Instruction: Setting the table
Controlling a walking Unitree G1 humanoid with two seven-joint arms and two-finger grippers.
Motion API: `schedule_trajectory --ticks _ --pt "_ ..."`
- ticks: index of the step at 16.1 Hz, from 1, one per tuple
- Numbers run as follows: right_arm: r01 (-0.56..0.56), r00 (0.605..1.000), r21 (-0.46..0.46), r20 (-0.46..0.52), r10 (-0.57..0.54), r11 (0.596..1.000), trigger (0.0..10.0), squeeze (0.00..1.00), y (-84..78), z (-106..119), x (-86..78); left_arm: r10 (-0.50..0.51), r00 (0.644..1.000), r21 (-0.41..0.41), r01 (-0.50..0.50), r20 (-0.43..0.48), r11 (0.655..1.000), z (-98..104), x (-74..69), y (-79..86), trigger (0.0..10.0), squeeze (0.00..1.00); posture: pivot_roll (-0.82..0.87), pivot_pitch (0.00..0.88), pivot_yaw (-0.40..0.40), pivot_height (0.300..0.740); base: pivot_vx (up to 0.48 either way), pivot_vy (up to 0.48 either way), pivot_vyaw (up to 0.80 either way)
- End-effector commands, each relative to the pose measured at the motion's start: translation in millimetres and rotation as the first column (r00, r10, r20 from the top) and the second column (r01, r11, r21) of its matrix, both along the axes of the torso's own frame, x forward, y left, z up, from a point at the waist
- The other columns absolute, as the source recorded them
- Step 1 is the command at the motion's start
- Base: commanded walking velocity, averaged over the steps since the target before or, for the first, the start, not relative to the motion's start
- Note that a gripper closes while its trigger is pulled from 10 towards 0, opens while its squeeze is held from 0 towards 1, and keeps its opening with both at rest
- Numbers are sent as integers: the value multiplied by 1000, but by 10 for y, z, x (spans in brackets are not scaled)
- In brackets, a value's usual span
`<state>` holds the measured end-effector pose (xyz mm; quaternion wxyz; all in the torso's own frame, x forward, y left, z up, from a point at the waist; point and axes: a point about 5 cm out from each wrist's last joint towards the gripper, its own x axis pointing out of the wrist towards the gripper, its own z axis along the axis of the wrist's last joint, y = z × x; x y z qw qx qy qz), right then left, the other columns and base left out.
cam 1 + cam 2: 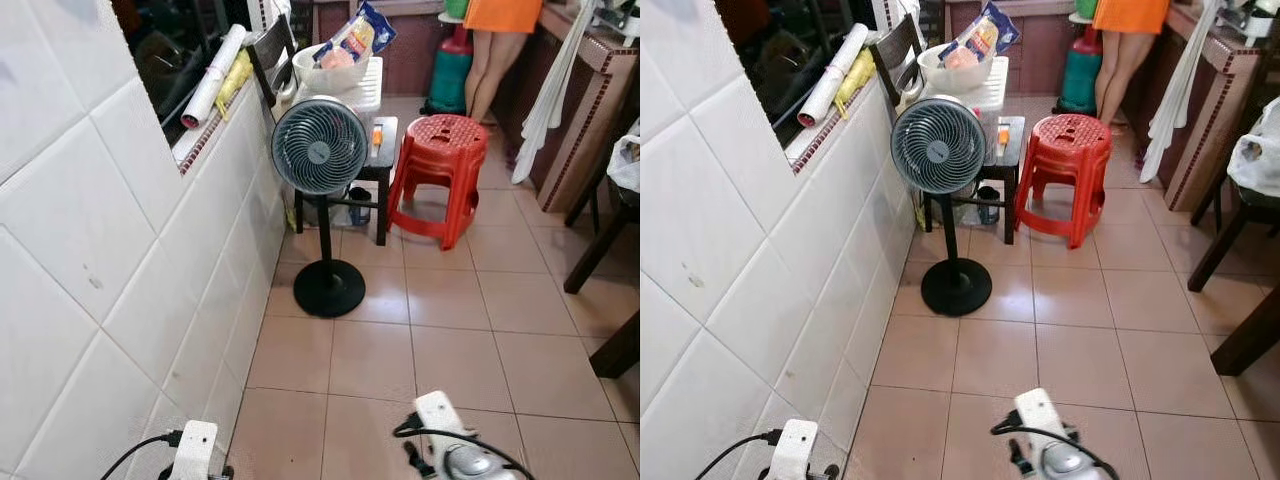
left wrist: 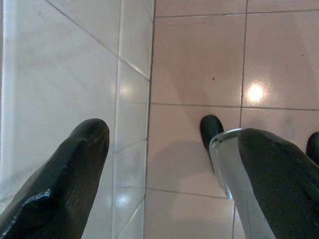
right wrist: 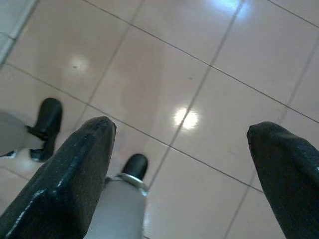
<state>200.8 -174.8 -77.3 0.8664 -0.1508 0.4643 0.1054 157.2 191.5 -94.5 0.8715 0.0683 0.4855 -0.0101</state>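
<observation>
- Pink floor tiles (image 1: 440,300) run down a narrow passage, with a white tiled wall (image 1: 90,280) along the robot's left side.
- Both arms hang low: the left gripper (image 2: 169,164) points down beside the wall with its fingers spread and holding nothing; the right gripper (image 3: 182,169) hangs over bare floor, also spread and holding nothing.
- No tableware can be made out near either gripper.
- Straight ahead a standing fan (image 1: 320,146) on a round black base faces the robot and blocks the wall side of the passage.
- Behind it a white plastic rack carries a white bowl (image 1: 325,72) with a snack bag.
- A stack of red plastic stools (image 1: 440,170) stands just beside it.
- On the wall ledge lies a white roll (image 1: 212,75), pointing away along the wall.
- Farther off a person's legs (image 1: 492,65) show, cut off by the top edge.
- Dark furniture legs (image 1: 595,250) enter from the right, mostly cut off.
</observation>
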Motion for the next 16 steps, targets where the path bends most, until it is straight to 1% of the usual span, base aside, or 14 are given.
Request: schedule_trajectory --ticks 1,5,9,11,13,16 --pt "-10 1000 0 -7 10 1000 10000 0 8 -10 -18 9 1000 11 -9 -8 1000 -6 -34 52 10000 0 -45 6 77 740 0 0 0" --pt "-17 1000 -5 -10 17 1000 10000 0 13 -14 -23 16 1000 -1 -16 -19 1000 -26 -93 59 10000 0 -46 12 76 740 0 0 -686" --pt "-30 999 -7 -13 30 1000 10000 0 45 -20 -28 16 1000 -28 -16 -13 999 -22 -79 43 10000 0 -48 13 75 740 0 0 0" --pt "-30 999 -8 -19 30 1000 10000 0 54 -38 -63 17 1000 -33 -17 -6 999 -14 -62 50 10000 0 -49 13 75 740 0 0 -737" --pt "-36 999 -12 -19 36 999 10000 0 60 -52 -92 14 1000 -36 -14 -4 999 -8 -53 59 10000 0 -50 12 76 740 279 0 0" --pt "-38 999 -20 -22 37 999 10000 0 35 -50 -91 12 1000 -42 -13 -1 999 -5 -44 57 10000 0 -50 12 78 740 333 0 0"
